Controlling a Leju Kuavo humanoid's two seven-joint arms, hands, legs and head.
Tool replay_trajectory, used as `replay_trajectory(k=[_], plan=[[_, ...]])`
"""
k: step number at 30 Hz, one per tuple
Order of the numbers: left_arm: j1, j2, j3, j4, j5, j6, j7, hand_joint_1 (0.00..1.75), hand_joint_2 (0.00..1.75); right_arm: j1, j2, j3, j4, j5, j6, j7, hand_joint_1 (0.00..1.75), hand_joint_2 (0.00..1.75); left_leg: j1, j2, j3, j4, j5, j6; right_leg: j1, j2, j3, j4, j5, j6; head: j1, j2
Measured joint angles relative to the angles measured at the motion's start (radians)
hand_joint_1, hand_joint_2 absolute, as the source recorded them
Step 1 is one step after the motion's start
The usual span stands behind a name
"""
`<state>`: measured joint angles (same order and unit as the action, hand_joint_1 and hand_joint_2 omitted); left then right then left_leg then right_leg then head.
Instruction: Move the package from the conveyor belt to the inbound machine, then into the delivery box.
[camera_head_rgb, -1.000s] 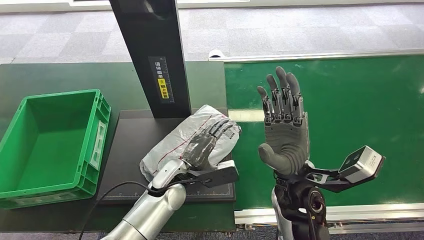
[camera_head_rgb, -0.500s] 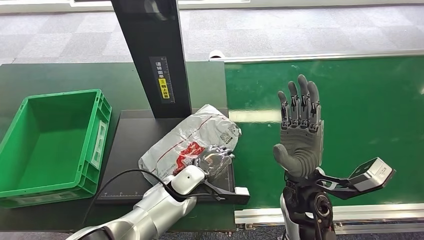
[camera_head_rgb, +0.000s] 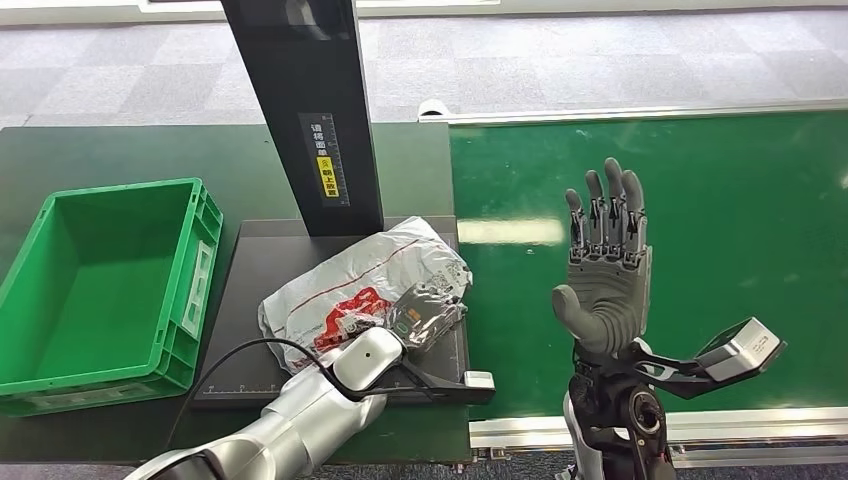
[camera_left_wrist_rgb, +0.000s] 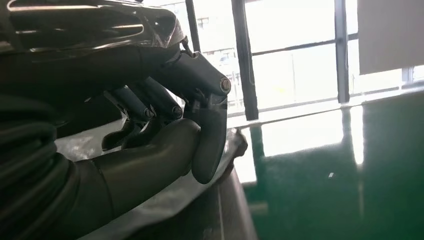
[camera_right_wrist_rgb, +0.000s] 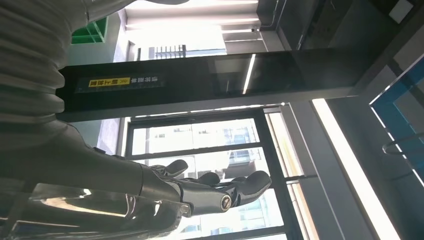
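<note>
- Package (camera_head_rgb: 365, 285) has shifted only slightly on the black machine platform (camera_head_rgb: 255, 300) toward the green box (camera_head_rgb: 90, 290) compared with a second ago; it lies crumpled on the platform just in front of the black post (camera_head_rgb: 300, 110).
- Left hand (camera_head_rgb: 425, 312) has turned and now is closed at the package's edge on the side away from the box, fingers curled.
- Right hand (camera_head_rgb: 604, 265) stands upright over the green belt (camera_head_rgb: 740, 230), fingers spread, holding nothing; it has drifted slightly away from the post.
- Judgement: the machine stop looks done, and the transfer into the box does not appear under way yet.
- Between package and box lie a bare strip of platform and the box's raised near wall; the package probably must be lifted over that rim, not dragged.
</note>
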<state>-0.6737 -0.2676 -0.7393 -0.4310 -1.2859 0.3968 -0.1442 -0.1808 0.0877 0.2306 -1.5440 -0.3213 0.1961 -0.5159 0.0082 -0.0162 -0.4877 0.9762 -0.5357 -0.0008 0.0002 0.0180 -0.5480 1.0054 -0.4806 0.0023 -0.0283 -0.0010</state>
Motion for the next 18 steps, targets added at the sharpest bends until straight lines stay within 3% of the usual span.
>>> replay_trajectory(k=[3,8,9,13,18], plan=[[0.019,0.006,0.022,-0.09,0.034,0.045,-0.049,1.75,1.75,0.012,0.0,-0.002,-0.009,0.007,-0.01,0.009,0.0,1.75,0.0,0.0,0.0,0.0,0.0,0.0,0.0,0.0,0.0,0.0,0.0,0.0,0.0,0.0],[0.076,0.039,0.052,-0.346,0.104,0.036,-0.084,1.75,1.75,0.031,0.001,-0.015,-0.023,0.023,-0.013,0.015,0.0,1.75,0.0,0.0,0.0,0.0,0.0,0.0,0.0,0.0,0.0,0.0,0.0,0.0,0.0,0.0],[0.088,0.048,0.057,-0.402,0.12,0.033,-0.088,1.68,1.75,0.034,0.001,-0.018,-0.026,0.027,-0.015,0.015,0.0,1.75,0.0,0.0,0.0,0.0,0.0,0.0,0.0,0.0,-0.001,0.0,0.0,0.0,0.0,0.0],[0.122,0.082,0.077,-0.592,0.17,-0.003,-0.087,0.0,1.75,0.046,0.001,-0.027,-0.039,0.039,-0.023,0.018,0.0,1.75,0.0,0.0,0.0,0.0,0.0,0.0,0.0,0.0,-0.001,0.0,0.0,0.0,0.0,0.0],[0.128,0.109,0.1,-0.669,0.161,-0.05,-0.037,0.0,1.75,0.057,0.011,-0.044,-0.052,0.053,-0.025,0.027,0.0,1.75,0.0,0.0,0.0,0.0,0.0,0.0,0.0,0.0,0.0,0.0,0.0,0.0,0.0,0.0]])
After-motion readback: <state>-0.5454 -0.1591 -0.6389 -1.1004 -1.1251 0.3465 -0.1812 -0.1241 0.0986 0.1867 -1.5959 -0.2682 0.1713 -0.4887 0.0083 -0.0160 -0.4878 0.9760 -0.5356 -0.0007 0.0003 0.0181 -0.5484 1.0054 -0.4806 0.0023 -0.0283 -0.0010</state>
